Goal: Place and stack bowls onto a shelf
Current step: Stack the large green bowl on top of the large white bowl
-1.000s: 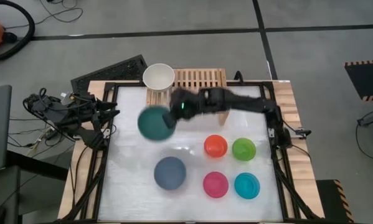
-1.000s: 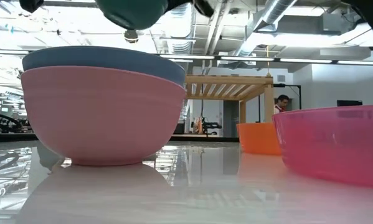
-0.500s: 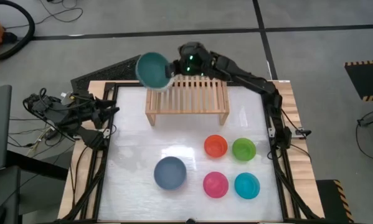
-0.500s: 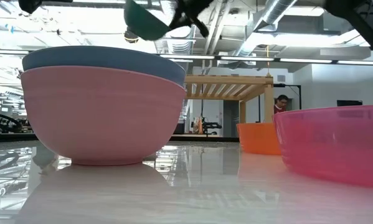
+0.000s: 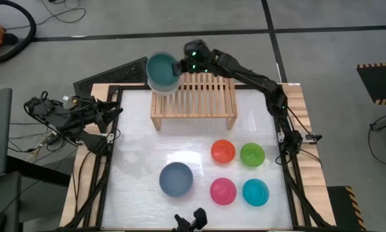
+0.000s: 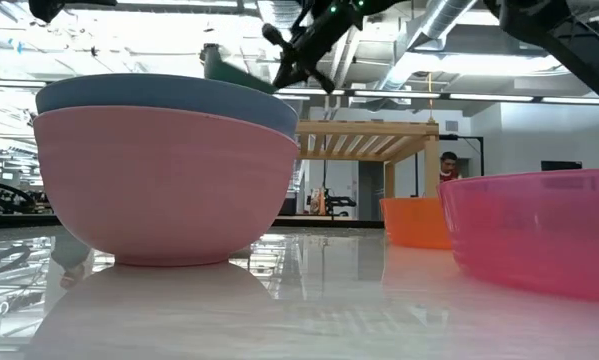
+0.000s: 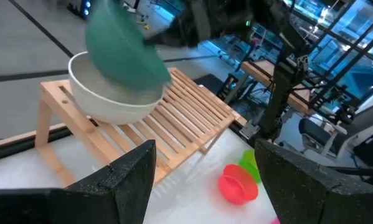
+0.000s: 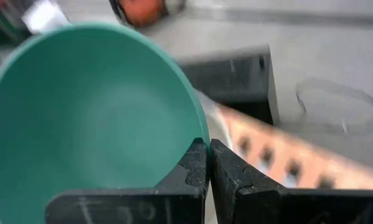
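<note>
Along the left edge of the table, our left hand (image 5: 191,219) is waiting with fingers spread, holding nothing. Mid-frame, the slate-blue bowl (image 5: 176,178) and four smaller bowls are sitting on the white surface (image 5: 135,142). Toward the upper left, our right hand (image 5: 180,66) is pinching the teal bowl (image 5: 161,69) by its rim, tilted over the cream bowl (image 7: 111,102) on the shelf (image 5: 199,96). We are judging it light, stiff, slippery plastic, so a rim grip suits.
</note>
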